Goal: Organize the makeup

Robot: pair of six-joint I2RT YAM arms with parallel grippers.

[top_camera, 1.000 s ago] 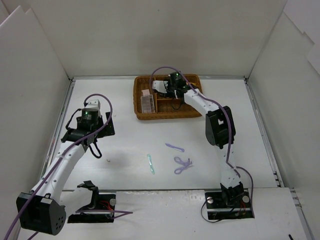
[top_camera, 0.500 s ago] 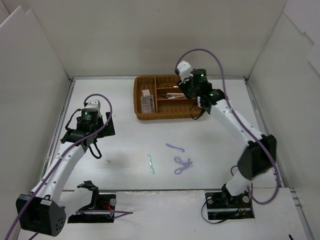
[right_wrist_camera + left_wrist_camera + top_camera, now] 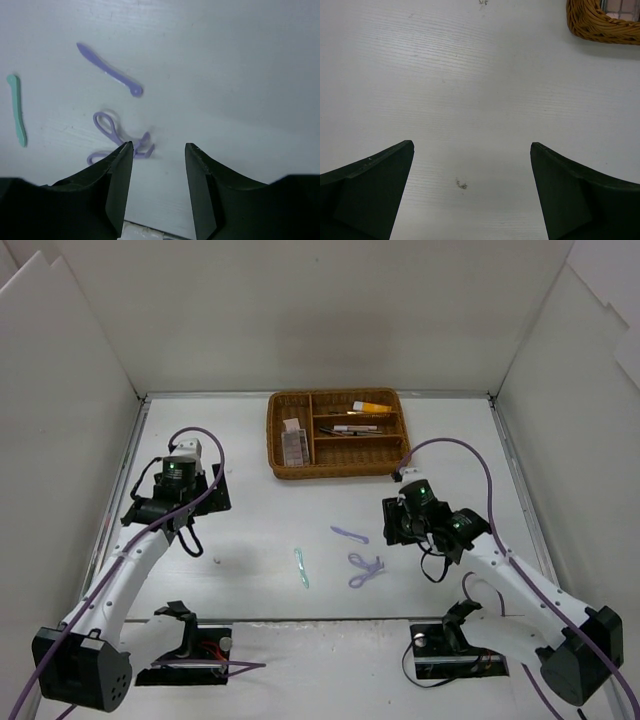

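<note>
Three plastic tools lie on the white table: a mint stick [image 3: 302, 567] [image 3: 18, 110], a lilac flat tool [image 3: 350, 535] [image 3: 110, 70] and a lilac scissor-shaped curler [image 3: 365, 571] [image 3: 117, 137]. My right gripper [image 3: 400, 525] [image 3: 159, 150] is open and empty, low over the table just right of the curler. My left gripper [image 3: 190, 540] [image 3: 471, 150] is open and empty over bare table at the left. The wicker tray [image 3: 275, 440] holds an eyeshadow palette [image 3: 294, 445], an orange tube [image 3: 371, 406] and thin pencils [image 3: 345, 428].
White walls enclose the table on three sides. The wicker tray's corner [image 3: 600, 27] shows at the top right of the left wrist view. Both arm bases and cables sit at the near edge.
My right arm has left the tray and swung down toward me, now low beside the lilac curler. The left arm has not moved.
</note>
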